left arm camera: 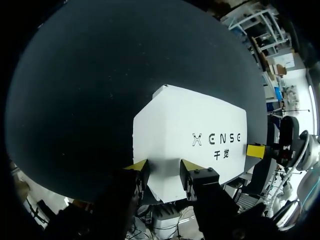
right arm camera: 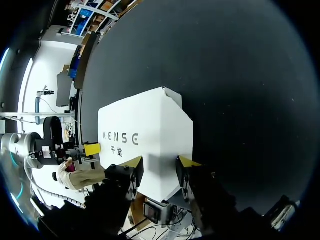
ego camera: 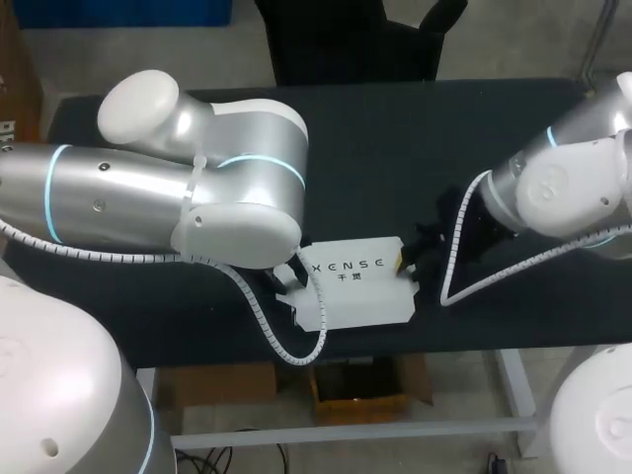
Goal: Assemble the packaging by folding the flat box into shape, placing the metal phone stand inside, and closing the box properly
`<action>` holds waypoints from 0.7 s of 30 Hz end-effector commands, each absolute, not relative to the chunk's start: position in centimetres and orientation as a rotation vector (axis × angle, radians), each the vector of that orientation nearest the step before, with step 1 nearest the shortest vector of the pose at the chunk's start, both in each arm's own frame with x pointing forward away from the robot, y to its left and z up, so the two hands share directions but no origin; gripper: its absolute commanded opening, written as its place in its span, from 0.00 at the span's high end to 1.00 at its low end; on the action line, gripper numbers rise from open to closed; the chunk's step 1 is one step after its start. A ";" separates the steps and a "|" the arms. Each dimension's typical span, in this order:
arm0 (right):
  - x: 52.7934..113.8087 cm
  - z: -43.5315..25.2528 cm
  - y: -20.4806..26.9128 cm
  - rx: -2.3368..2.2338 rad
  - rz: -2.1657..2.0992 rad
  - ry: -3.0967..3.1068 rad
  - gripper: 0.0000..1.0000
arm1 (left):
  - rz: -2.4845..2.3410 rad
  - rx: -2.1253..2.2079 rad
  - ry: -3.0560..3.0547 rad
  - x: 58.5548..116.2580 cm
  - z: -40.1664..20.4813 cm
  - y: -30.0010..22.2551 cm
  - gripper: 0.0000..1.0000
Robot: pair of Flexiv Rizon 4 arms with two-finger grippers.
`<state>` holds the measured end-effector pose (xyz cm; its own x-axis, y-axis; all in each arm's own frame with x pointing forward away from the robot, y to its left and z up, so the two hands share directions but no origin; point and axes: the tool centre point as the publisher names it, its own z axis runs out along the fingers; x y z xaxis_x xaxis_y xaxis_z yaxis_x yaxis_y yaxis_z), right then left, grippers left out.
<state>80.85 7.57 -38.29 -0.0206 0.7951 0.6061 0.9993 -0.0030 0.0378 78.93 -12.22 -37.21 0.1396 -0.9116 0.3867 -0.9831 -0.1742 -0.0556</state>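
Head view: the silver-and-white left arm lies across the black table. Its wrist bends down at the left end of the white rectangular cardboard box, which lies flat near the table's front edge. The right arm comes in low to the box's right end, with the right gripper at that end.

Left wrist view: the left gripper has its jaws part shut. Its yellow tips sit at the box's near end, pinching it.

Right wrist view: the right gripper's jaws are likewise part shut, tips at the box's opposite end, apparently clamping it.
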 end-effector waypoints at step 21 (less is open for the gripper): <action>80.4 -39.2 6.9 -1.807 -0.748 -1.817 0.58 | 0.588 2.145 -1.840 78.7 -38.3 -11.6 0.53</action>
<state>80.52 7.23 -39.00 -0.0208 0.7642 0.6447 0.9984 -0.0177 0.0532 78.72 -12.02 -37.78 0.1212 -0.8885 0.4425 -0.9834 -0.1680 -0.0681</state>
